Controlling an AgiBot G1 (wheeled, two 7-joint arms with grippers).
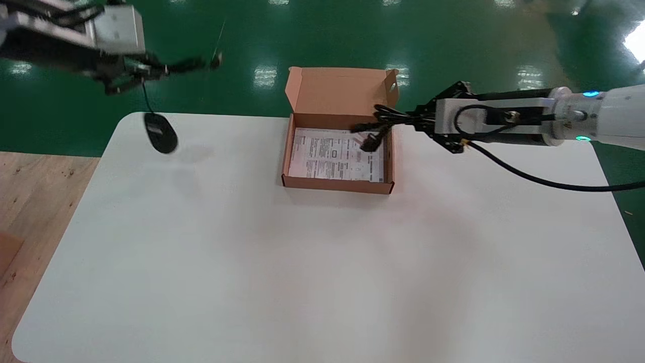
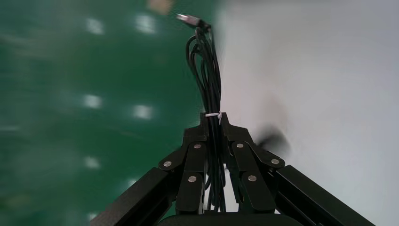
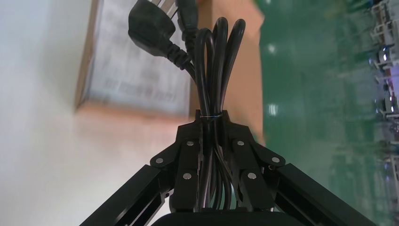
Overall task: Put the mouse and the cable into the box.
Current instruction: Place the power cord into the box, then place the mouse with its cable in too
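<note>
- My right claw (image 3: 211, 117) is clamped on a bundled power cable (image 3: 214, 61). The black metal fingers press flat on both sides of the thick, glossy loops, right at a thin tie.
- The cable loops stick out past the fingertips, and a chunky moulded plug (image 3: 148, 28) droops from the end.
- In the head view, that bundle hangs over the far right corner of the box (image 1: 336, 184). The box is plain brown cardboard, its lid flap standing up at the back, with a printed sheet (image 1: 332, 156) lying flat inside.
- My left claw (image 2: 212, 120) is closed on the mouse cord (image 2: 207, 70), a thin black coil held by a white tie.
- The smooth, oval black mouse (image 1: 160, 132) hangs below it over the far left corner of the matte white table (image 1: 302, 262), well apart from the box.
</note>
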